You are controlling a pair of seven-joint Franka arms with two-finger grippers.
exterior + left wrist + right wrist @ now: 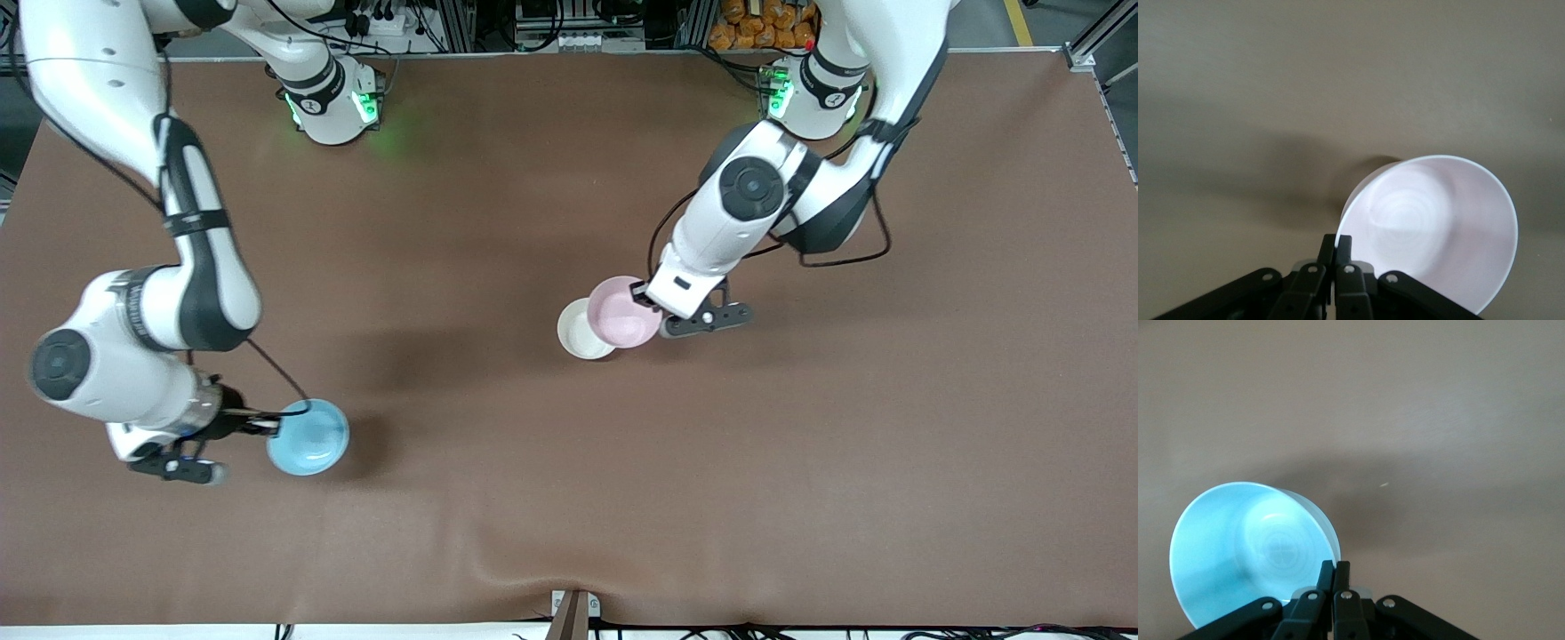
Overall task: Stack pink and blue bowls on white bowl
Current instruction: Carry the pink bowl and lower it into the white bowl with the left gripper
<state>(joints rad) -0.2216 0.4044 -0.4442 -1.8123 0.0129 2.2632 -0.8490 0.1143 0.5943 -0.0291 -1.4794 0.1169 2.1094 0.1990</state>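
Bowls of smooth round plastic are gripped by their rims: the pink bowl point(623, 312) is pinched by the left gripper point(647, 300) over the white bowl point(580, 331) mid-tabletop point(533, 222); the blue bowl point(308, 437) is pinched by the right gripper point(267, 427) over bare tabletop.

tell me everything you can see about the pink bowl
The pink bowl is small, round, plain and pale pink, plastic by its look, and empty. The left gripper holds it by the rim, fingers shut on the wall, open side up. It hangs over the brown table, partly overlapping the white bowl beneath it; whether they touch is unclear.
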